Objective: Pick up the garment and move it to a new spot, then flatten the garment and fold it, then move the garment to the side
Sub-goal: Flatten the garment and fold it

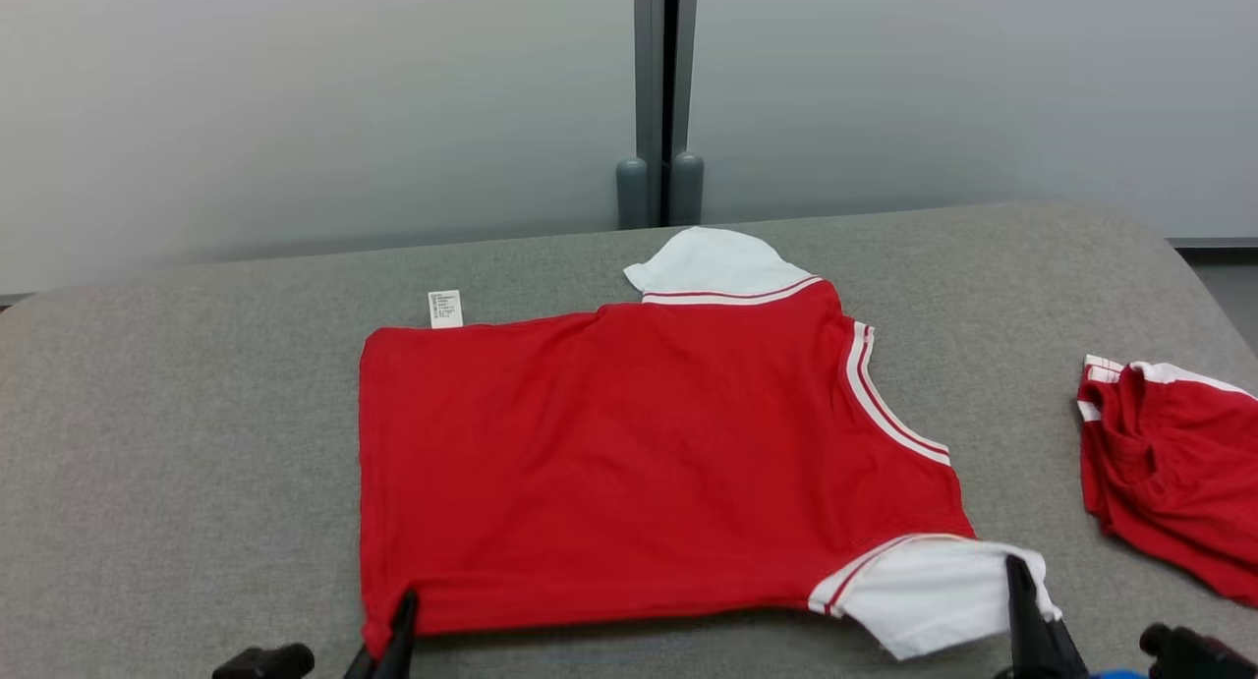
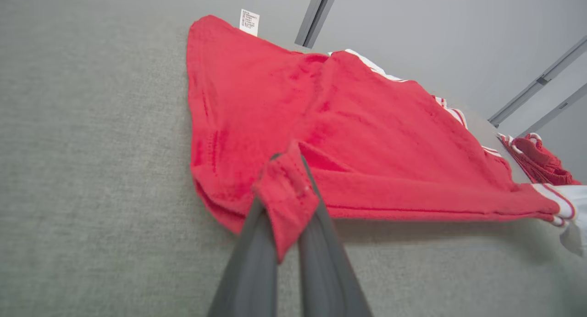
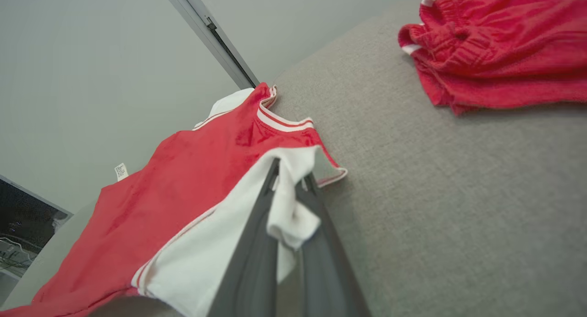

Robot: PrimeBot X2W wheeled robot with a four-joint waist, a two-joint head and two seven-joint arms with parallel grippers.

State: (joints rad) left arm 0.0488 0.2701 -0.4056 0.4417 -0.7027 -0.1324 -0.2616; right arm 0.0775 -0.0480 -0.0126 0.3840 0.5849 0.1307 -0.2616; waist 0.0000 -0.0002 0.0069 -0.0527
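Observation:
The garment [image 1: 629,453] is a red shirt with white sleeves and striped trim, spread across the grey padded table [image 1: 177,443]. My left gripper [image 1: 403,605] is shut on the garment's near left hem corner; in the left wrist view [image 2: 289,163] red cloth is pinched between the dark fingers. My right gripper [image 1: 1017,571] is shut on the near white sleeve [image 1: 934,591], and the right wrist view [image 3: 291,177] has white cloth bunched between its fingers. The near edge of the garment is raised slightly off the table. A white care label [image 1: 444,309] sticks out at the far left edge.
A second crumpled red garment [image 1: 1170,463] lies at the table's right edge, also seen in the right wrist view as a red heap [image 3: 495,51]. A pale wall with a grey vertical post [image 1: 663,99] stands behind the table. Bare grey surface lies left of the shirt.

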